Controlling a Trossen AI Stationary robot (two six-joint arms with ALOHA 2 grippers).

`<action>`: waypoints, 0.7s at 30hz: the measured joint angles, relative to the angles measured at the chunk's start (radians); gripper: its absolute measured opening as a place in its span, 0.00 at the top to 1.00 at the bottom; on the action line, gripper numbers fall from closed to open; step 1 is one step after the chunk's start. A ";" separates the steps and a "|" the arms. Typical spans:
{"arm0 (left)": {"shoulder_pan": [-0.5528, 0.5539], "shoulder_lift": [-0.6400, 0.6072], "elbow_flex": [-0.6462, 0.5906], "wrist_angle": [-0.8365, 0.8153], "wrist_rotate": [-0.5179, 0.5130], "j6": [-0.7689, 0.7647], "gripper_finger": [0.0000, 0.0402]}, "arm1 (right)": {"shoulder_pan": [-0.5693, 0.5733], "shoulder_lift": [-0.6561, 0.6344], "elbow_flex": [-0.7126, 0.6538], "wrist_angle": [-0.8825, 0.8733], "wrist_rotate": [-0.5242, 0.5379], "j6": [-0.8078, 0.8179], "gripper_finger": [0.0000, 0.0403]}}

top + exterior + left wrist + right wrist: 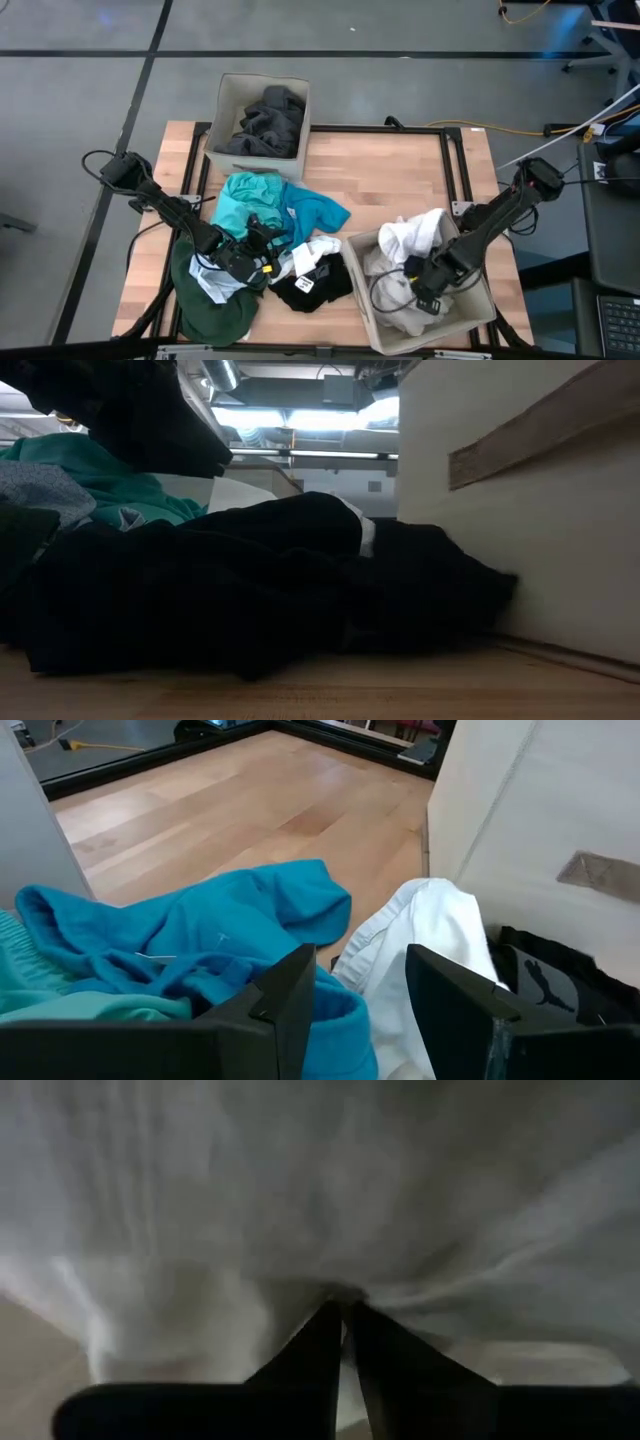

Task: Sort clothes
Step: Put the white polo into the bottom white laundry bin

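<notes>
Risk sits mainly with the right gripper (424, 292), low inside the near beige fabric box (475, 318) among the white garments (420, 236). Its fingers meet on a pinch of white cloth, so if the arm lifts before they part fully, I judge the garment could be dragged back out over the rim. The left gripper (250, 262) hangs over the loose pile at the table's front, jaws parted and holding nothing; a descent here could catch both the bright blue shirt (190, 935) and the white shirt (425, 935) beside it, mixing colours.

Only the high view shows the sorting so far: dark grey clothes (265, 120) in the far box (228, 92), whites in the near one, and teal (240, 200), black (310, 285) and dark green (215, 310) pieces unsorted on the wooden table (400, 170). The right wrist view alone shows the pinch. The left wrist view alone shows the gap between the left fingers (290, 995).
</notes>
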 joint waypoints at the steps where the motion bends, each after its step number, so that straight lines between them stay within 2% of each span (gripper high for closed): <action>1: 0.000 0.000 0.000 0.000 0.000 0.000 0.63 | -0.010 -0.009 0.008 -0.005 -0.023 0.003 0.90; 5: 0.000 0.000 0.000 0.000 0.000 0.000 0.63 | -0.027 -0.048 0.104 -0.005 -0.036 0.003 0.86; 9: 0.000 0.000 0.000 0.000 0.000 0.000 0.63 | -0.027 -0.076 0.246 -0.045 0.021 -0.044 0.79; 14: 0.000 0.000 0.000 -0.001 0.000 0.000 0.63 | -0.027 -0.083 0.457 -0.209 0.127 -0.117 0.67; 17: 0.000 0.000 0.000 0.000 0.000 0.000 0.63 | -0.027 -0.083 0.584 -0.342 0.297 -0.190 0.60; 21: 0.000 0.000 0.000 -0.001 0.000 0.000 0.63 | -0.027 -0.084 0.706 -0.527 0.597 -0.303 0.54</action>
